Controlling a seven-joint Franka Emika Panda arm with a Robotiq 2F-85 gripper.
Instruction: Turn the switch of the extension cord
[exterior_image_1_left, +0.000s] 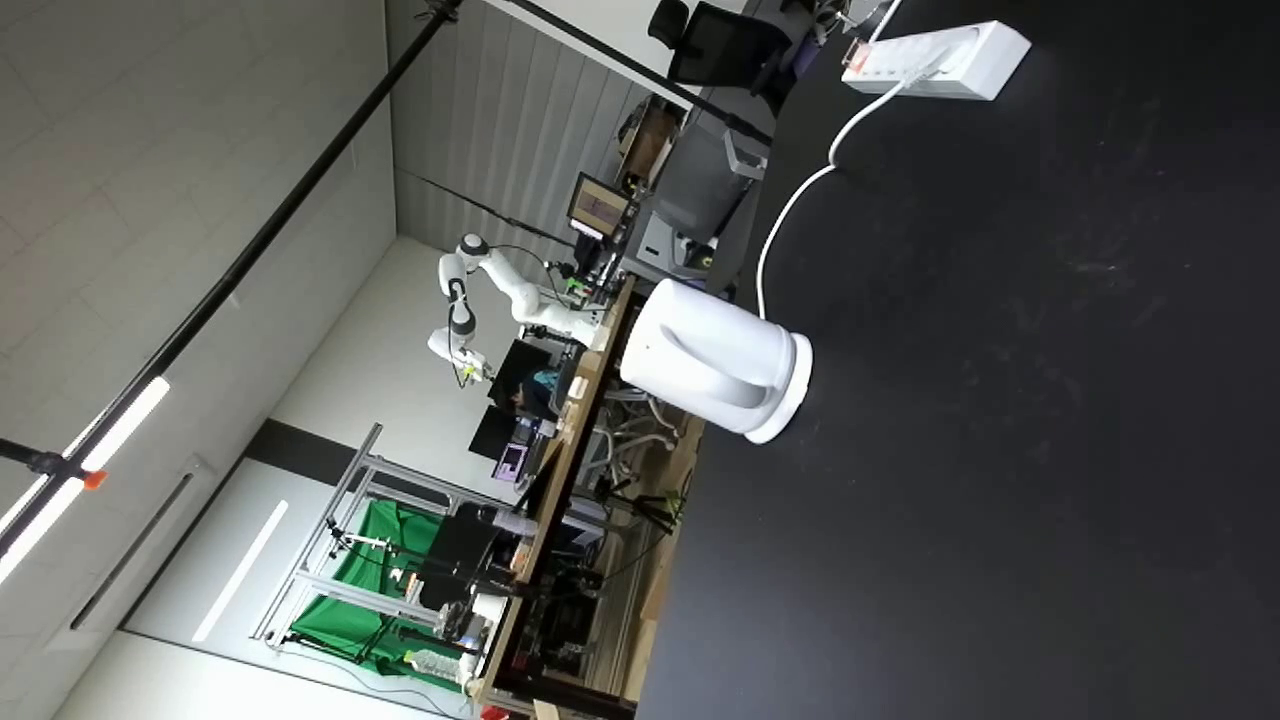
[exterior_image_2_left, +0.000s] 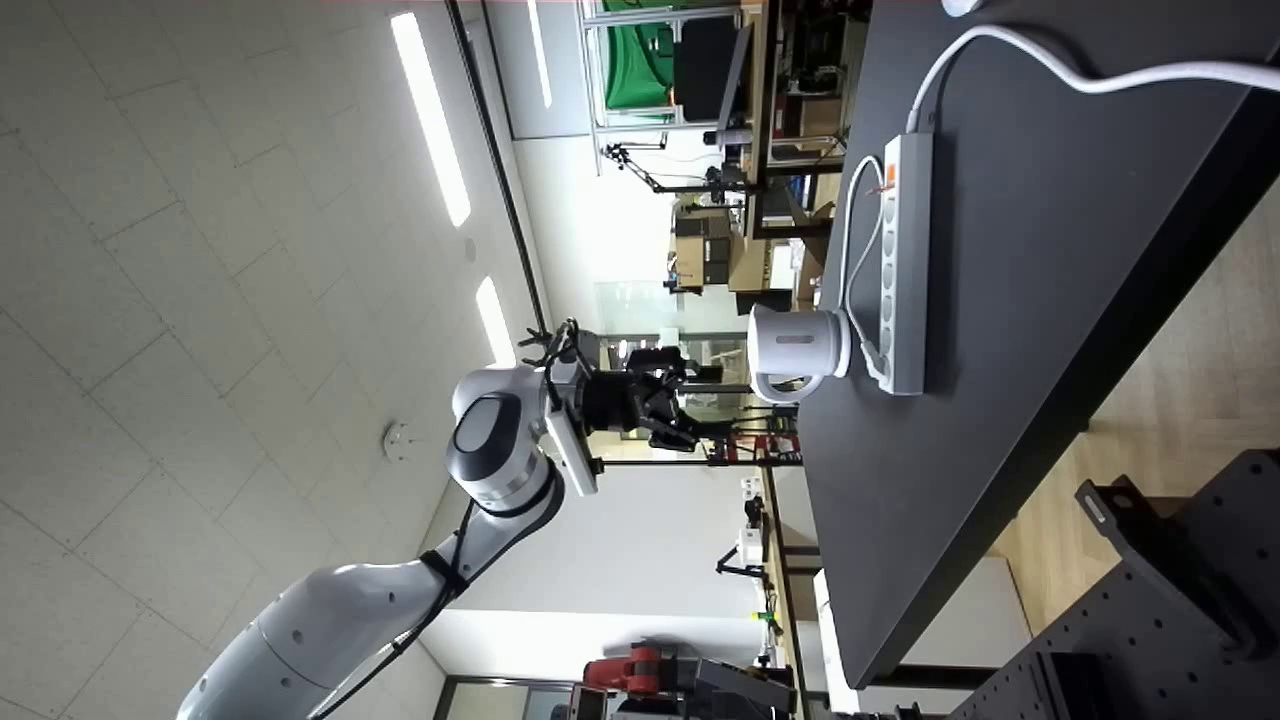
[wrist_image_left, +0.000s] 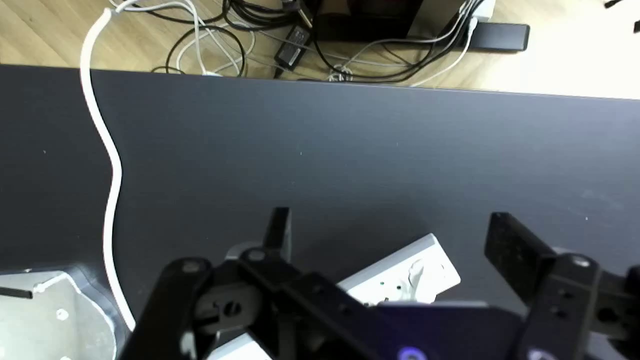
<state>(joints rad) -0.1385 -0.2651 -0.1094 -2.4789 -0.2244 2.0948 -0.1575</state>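
Observation:
The extension cord is a white power strip with several sockets. It lies on the black table in both exterior views (exterior_image_1_left: 930, 62) (exterior_image_2_left: 908, 270), with a white plug in its end socket. Its orange-red switch (exterior_image_1_left: 858, 57) is at the opposite end and also shows in an exterior view (exterior_image_2_left: 890, 176). My gripper (exterior_image_2_left: 715, 402) hangs in the air above the table, apart from the strip. In the wrist view, the gripper (wrist_image_left: 390, 222) is open with nothing between its fingers. Part of the strip (wrist_image_left: 390, 265) shows below and between the fingertips; its switch is hidden behind the gripper.
A white kettle (exterior_image_1_left: 710, 360) stands on the black table (exterior_image_1_left: 950, 500) near the strip, also in an exterior view (exterior_image_2_left: 795, 345). A thick white cable (wrist_image_left: 112, 190) crosses the table and goes over its edge. A pale container (wrist_image_left: 55, 315) sits at the wrist view's lower left.

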